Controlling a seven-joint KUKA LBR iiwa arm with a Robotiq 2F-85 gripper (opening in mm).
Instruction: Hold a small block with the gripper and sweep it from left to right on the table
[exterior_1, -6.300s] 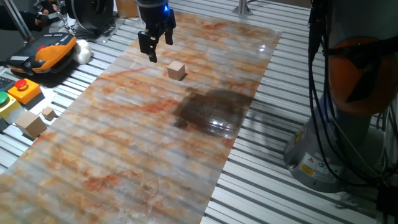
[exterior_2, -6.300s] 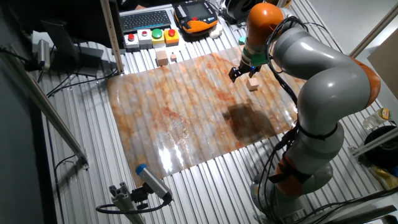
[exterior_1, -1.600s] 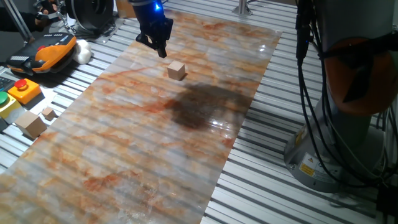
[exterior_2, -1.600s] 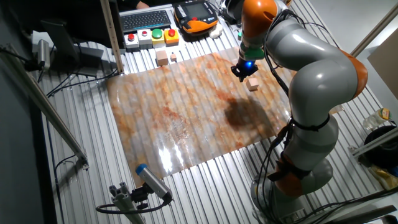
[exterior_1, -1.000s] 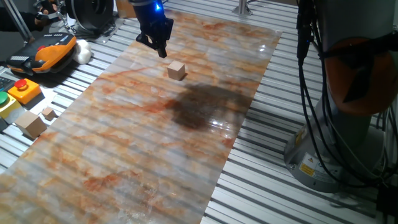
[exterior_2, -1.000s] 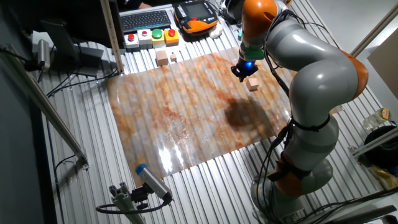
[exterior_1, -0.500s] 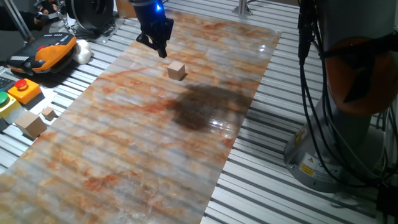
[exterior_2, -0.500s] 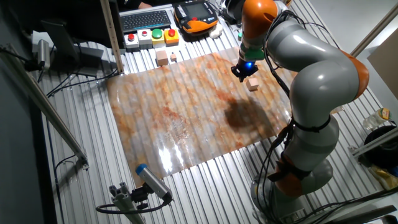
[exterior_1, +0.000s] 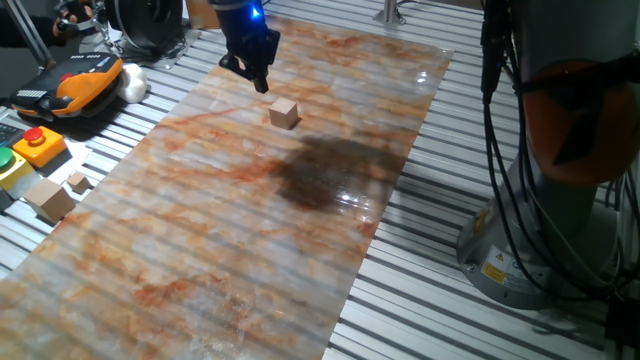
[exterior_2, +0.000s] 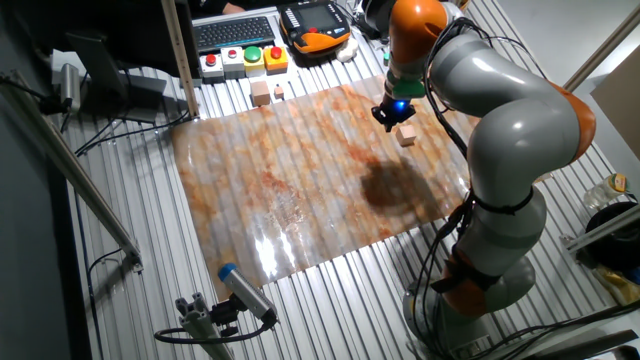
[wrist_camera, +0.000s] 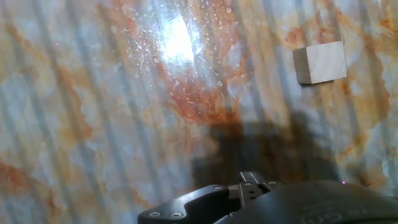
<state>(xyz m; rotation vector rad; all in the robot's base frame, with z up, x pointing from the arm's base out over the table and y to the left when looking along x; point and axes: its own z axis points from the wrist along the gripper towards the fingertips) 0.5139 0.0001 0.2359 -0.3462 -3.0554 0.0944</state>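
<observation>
The small block (exterior_1: 284, 113) is a light-tan cube lying alone on the marbled table (exterior_1: 220, 220), towards its far end. It also shows in the other fixed view (exterior_2: 405, 136) and at the upper right of the hand view (wrist_camera: 319, 62). My gripper (exterior_1: 258, 82) hangs well above the table, a short way behind and left of the block, not touching it. Its blue light glows. It is seen edge-on (exterior_2: 388, 120), is shut, and holds nothing. The gripper's black body and shut fingers show at the bottom of the hand view.
A larger tan block (exterior_1: 48, 198) and a tiny cube (exterior_1: 78, 182) lie on the slats left of the sheet. Button boxes (exterior_1: 38, 145) and an orange pendant (exterior_1: 75, 85) stand nearby. The robot's base (exterior_1: 540, 230) stands right of the table.
Nothing has moved over the last second. Since six seconds ago, the gripper has turned about its axis and shifted slightly; the block has stayed put.
</observation>
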